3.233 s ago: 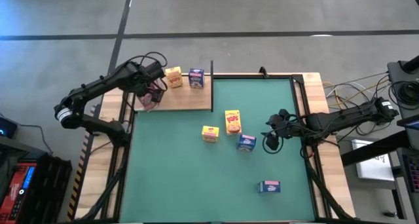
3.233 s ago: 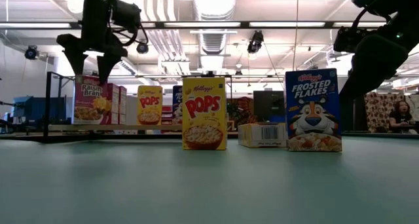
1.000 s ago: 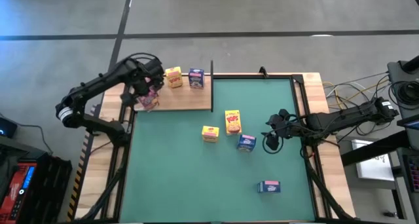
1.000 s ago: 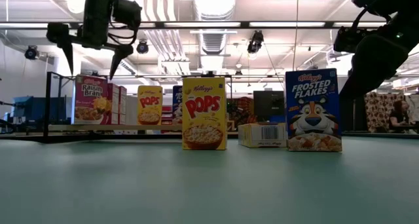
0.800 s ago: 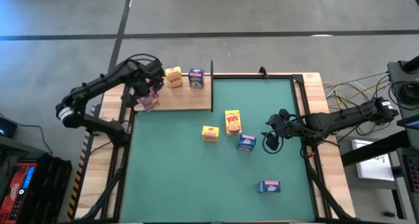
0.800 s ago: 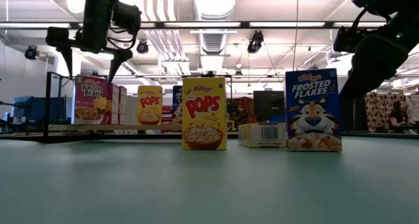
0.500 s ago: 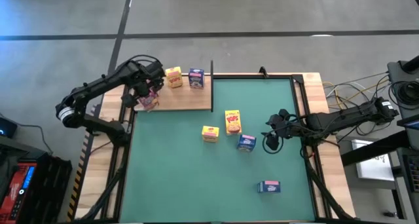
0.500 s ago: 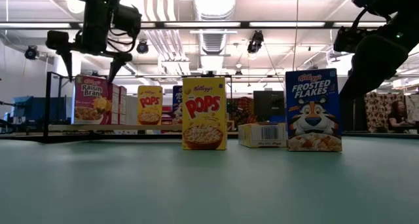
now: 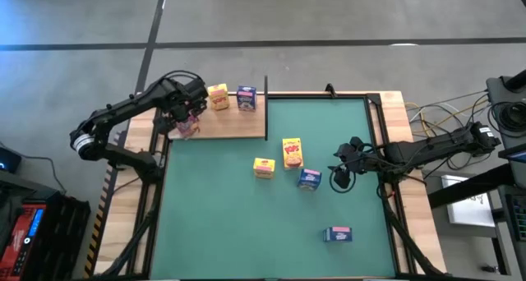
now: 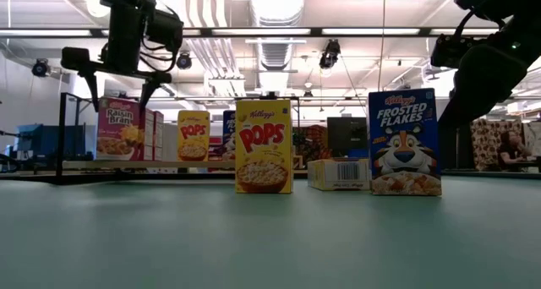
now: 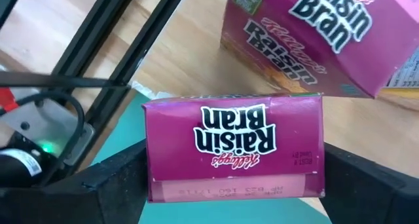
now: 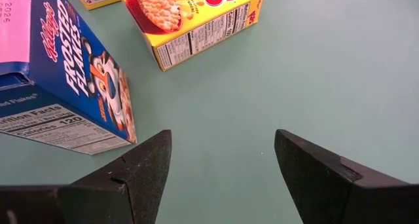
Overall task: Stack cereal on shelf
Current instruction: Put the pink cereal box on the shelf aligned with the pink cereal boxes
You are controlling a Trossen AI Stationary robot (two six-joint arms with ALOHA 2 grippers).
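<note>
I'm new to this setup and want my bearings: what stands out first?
The left gripper holds a pink Raisin Bran cardboard box over the light-wood shelf board. Out on the green table mat, a yellow Pops box and a blue Frosted Flakes box stand upright.

Light came from overhead: long ceiling fixtures (image 10: 275, 3) glared white in the low view, washing out the space above the left gripper (image 10: 117, 76), which showed as a dark silhouette against them. The green mat (image 9: 246, 232) was evenly and brightly lit from above, with only soft, short shadows beside the boxes near the right gripper (image 9: 342, 176). Close to the low camera the mat (image 10: 270, 247) looked smooth and out of focus. In the left wrist view the pink box (image 11: 234, 147) between the fingers (image 11: 98, 185) was sharp, its print legible, and the fingers were nearly black.
</note>
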